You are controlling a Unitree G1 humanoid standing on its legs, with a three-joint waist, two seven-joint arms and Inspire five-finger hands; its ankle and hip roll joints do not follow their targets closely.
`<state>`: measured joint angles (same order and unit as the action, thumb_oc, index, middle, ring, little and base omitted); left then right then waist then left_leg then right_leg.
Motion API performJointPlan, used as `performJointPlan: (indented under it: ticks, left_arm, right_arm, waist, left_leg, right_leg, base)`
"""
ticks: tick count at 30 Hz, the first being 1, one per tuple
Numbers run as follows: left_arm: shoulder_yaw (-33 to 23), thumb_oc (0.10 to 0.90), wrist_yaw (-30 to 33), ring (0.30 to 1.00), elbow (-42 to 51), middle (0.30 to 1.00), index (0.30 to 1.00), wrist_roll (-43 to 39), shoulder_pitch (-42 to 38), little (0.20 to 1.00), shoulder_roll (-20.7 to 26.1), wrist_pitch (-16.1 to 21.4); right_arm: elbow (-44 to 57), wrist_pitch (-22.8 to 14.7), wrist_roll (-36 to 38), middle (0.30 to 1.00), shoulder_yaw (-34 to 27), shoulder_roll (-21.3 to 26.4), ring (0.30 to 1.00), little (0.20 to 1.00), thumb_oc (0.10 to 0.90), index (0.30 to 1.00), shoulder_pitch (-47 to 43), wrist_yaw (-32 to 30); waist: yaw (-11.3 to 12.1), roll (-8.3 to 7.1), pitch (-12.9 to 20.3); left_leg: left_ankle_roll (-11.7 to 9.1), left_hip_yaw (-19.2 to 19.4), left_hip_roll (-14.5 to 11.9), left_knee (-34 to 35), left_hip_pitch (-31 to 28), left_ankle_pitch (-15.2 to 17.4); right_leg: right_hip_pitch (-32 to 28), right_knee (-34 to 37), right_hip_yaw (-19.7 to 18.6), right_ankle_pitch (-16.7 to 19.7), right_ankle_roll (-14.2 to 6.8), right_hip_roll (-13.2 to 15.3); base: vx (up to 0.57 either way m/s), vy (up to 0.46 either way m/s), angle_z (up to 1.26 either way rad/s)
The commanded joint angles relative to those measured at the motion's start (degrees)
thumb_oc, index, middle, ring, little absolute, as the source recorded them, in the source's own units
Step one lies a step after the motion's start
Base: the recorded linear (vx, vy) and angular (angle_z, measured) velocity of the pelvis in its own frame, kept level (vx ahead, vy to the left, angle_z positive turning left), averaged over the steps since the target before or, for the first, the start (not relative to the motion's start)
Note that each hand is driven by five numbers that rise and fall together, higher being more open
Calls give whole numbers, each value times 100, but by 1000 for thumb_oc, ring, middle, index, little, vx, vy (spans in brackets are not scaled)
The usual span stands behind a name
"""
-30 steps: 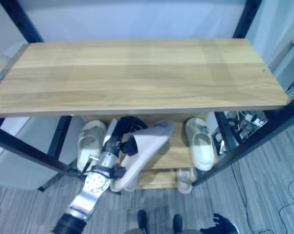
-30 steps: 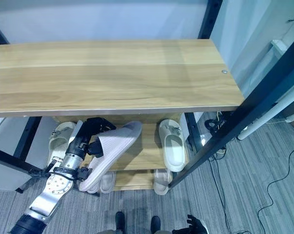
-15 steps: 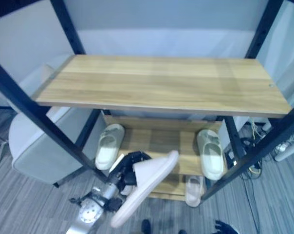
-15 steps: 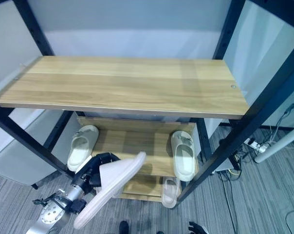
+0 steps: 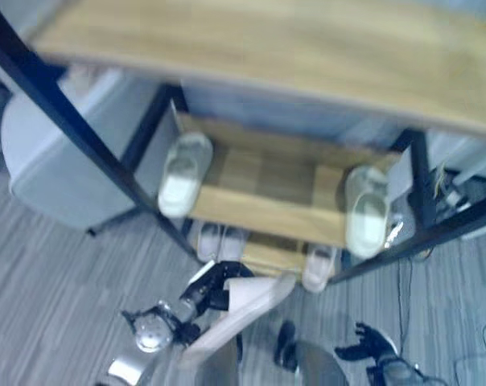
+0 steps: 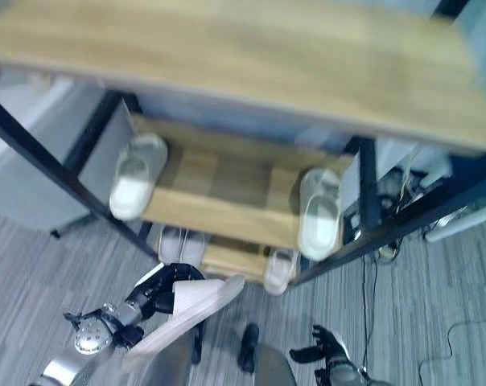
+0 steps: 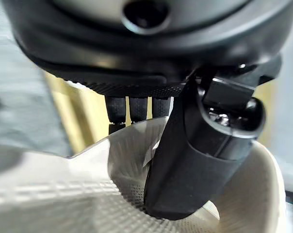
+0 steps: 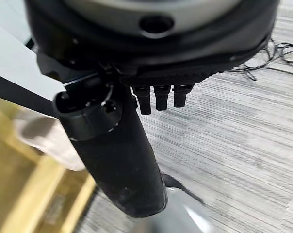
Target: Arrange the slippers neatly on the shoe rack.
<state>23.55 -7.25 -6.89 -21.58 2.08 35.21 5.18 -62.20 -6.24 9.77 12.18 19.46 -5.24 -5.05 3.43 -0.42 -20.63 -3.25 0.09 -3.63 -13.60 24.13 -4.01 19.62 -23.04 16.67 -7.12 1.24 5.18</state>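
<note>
Grey seat: a pale grey upholstered piece point(image 5: 46, 173) stands at the far left, on the floor beside the shoe rack.
Floor: grey striped carpet point(image 5: 58, 281) runs under and in front of the rack.
Shoe rack: black posts carry wooden boards; the top board point(image 6: 251, 60) is bare, the middle shelf point(image 6: 227, 189) sits below it, and a lower shelf point(image 6: 227, 259) shows under that.
Left cream slipper: a cream slipper point(image 5: 183, 174) lies at the left end of the middle shelf, its near end at the shelf's front edge.
Lower left pair: two pale slippers point(image 5: 219, 241) lie side by side on the lower shelf, just past the left hand.
Left hand: the left hand point(image 6: 156, 296) is low in front of the rack, over the floor; in the left wrist view its thumb point(image 7: 185, 174) presses inside the held slipper and its fingers point(image 7: 132, 109) curl round the slipper's edge, so it grips it.
Held slipper: a light grey slipper point(image 5: 241, 312), the one being carried, is off the rack, tilted, its far end pointing toward the lower shelf; whether it touches that shelf cannot be told.
Lower right slipper: one pale slipper point(image 5: 318, 268) lies at the right of the lower shelf.
Right cream slipper: a second cream slipper point(image 6: 319, 212) lies at the right end of the middle shelf, well apart from the left one.
Right hand: the right hand point(image 5: 370, 347) hangs low at the right over the floor, fingers loosely spread, holding nothing.
</note>
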Motion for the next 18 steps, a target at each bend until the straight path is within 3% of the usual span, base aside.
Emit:
performJointPlan:
  ticks: [1,4,5,6,9,11,12,14,18]
  left_arm:
    - [-287,400,262,300,820,300,300,249,-190,300,-183,650]
    - [-336,400,481,300,761,300,300,310,-391,300,-300,723]
    - [-372,400,689,300,683,300,300,342,-623,300,-395,779]
    - [-405,400,832,300,690,300,300,373,-775,300,-420,827]
    - [-468,400,1053,300,720,300,300,416,-1071,300,-466,903]
    - [-585,400,1378,300,784,300,300,623,-1450,300,-465,997]
    - [-578,400,1385,300,776,300,300,628,-1463,300,-471,1000]
    - [-673,400,1796,300,858,300,300,857,-1932,300,-414,1112]
    - [-727,400,2335,300,1049,300,300,1230,-2604,300,-258,1171]
  right_arm:
    - [540,-227,335,900,23,296,900,900,800,900,213,-221]
    - [783,-290,446,900,3,331,900,900,800,900,121,-323]
    - [1014,-357,538,900,-33,380,900,900,800,900,18,-438]
    - [1239,-419,601,900,-57,410,900,900,800,900,-17,-490]
    - [1655,-542,704,900,-200,483,900,900,800,900,-55,-666]
    - [2276,-716,796,900,-435,533,900,900,800,900,-46,-879]
    - [2289,-708,793,900,-442,536,900,900,800,900,-42,-884]
    - [2714,-870,759,900,-526,537,900,900,800,900,-227,-1133]
    - [3233,-1016,573,900,-457,638,900,900,800,900,-531,-1378]
  waist:
    - [51,53,329]
    - [48,49,239]
    - [3,51,164]
    - [-46,62,158]
    - [-147,90,158]
    - [-301,167,151]
    - [-292,164,190]
    - [-388,242,180]
    - [-472,320,56]
  left_leg:
    - [-144,-98,-377,-1248,829,580]
    - [-78,-35,-398,-1658,1420,556]
    - [-48,7,-402,-2013,1954,596]
    - [-89,-34,-409,-2301,2183,859]
    - [-71,-12,-415,-2720,2822,973]
    - [-61,-6,-429,-3354,3726,1137]
    - [-59,-2,-430,-3398,3795,1156]
    - [46,-2,-501,-4007,4562,1402]
    - [224,-131,-570,-4945,5376,1782]
  right_leg:
    - [662,-507,68,-310,-503,378]
    - [1259,-937,26,-302,-416,453]
    - [1782,-1289,-4,-345,-394,535]
    - [2086,-1645,-142,-583,-439,574]
    - [2774,-2098,-265,-704,-409,659]
    - [3661,-2658,-578,-834,-309,775]
    - [3736,-2705,-593,-853,-309,780]
    - [4577,-3300,-883,-1001,-244,799]
    - [5444,-4151,-1108,-1211,-262,772]
  base:
    - [-130,43,-6]
    - [-130,52,-16]
    - [-65,90,-10]
    - [-70,95,-8]
    - [-45,71,-13]
    - [-140,120,-11]
    - [-112,128,-22]
    - [-50,137,-31]
    - [26,93,-25]
